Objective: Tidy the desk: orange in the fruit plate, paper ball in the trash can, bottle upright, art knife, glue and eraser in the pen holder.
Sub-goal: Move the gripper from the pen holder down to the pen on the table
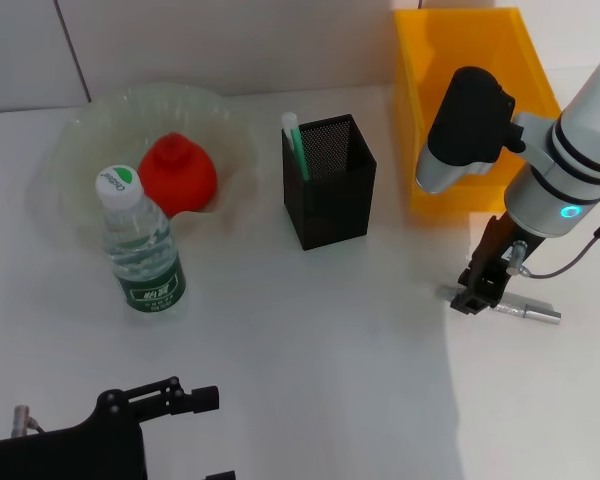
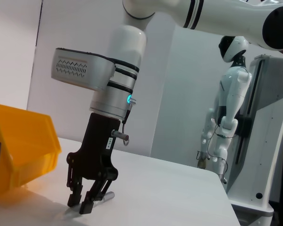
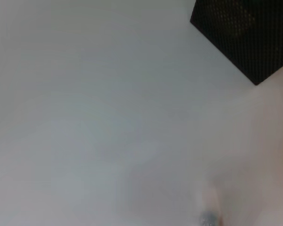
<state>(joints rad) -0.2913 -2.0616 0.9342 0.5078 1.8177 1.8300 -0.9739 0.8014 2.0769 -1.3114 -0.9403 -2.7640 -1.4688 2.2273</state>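
The right gripper reaches down to the desk, its fingers spread and straddling one end of the silver art knife, which lies flat near the desk's right edge, just in front of the yellow trash can. Bare desk separates it from the black mesh pen holder, which holds 1 green-capped stick. The bottle stands upright beside the fruit plate holding the orange. The left gripper sits low at the near edge, its fingers apart.
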